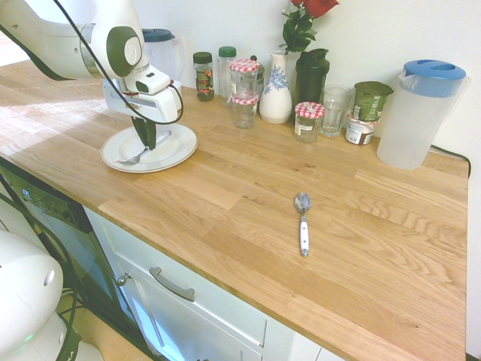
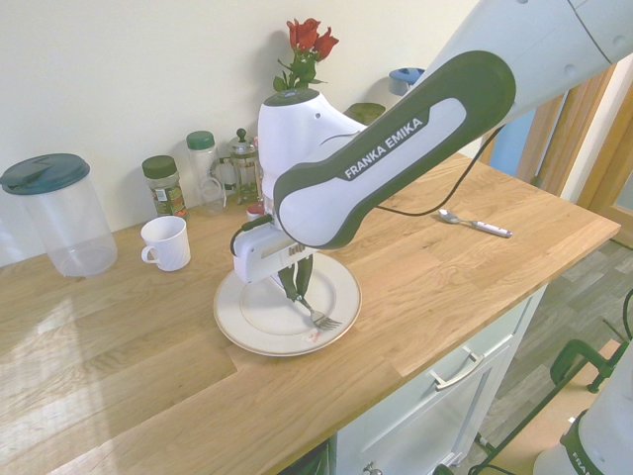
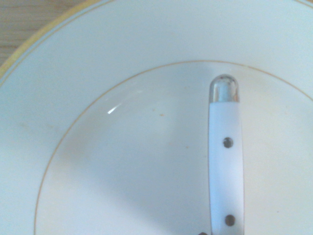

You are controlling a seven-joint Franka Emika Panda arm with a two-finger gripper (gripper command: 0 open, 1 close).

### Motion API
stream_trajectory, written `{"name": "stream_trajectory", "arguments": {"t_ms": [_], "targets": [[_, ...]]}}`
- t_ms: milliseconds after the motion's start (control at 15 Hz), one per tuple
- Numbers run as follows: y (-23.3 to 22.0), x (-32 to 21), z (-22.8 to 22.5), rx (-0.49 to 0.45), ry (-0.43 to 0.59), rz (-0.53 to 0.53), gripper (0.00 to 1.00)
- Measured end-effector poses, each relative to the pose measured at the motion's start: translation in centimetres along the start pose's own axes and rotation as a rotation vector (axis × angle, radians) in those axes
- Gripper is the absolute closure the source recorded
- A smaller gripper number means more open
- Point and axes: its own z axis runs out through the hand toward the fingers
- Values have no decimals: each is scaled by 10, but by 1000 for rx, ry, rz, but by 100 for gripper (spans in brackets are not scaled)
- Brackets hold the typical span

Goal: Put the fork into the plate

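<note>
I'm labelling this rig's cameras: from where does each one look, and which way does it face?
First exterior: above the counter's drawer side, facing the wall; arm enters from picture left, fingers over the plate.
Second exterior: same drawer side, from the counter's other end, looking down across the counter; arm enters from the right, spoon beyond.
Wrist: on the wrist, facing the plate and the fork's handle; no robot body identifiable.
Both exterior views share plate, fork, spoon and roses.

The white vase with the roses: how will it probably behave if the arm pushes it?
The vase is tall with a narrow neck, so it may tip if pushed high. The roses rising above it likely make it top-heavy. Its glossy, painted surface looks ceramic, so it could be slippery and break if it falls.
</note>
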Motion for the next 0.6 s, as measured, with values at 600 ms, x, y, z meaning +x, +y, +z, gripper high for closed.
{"name": "stream_trajectory", "arguments": {"t_ms": [600], "targets": [[-7,8,-11,36,20,5,0]]}}
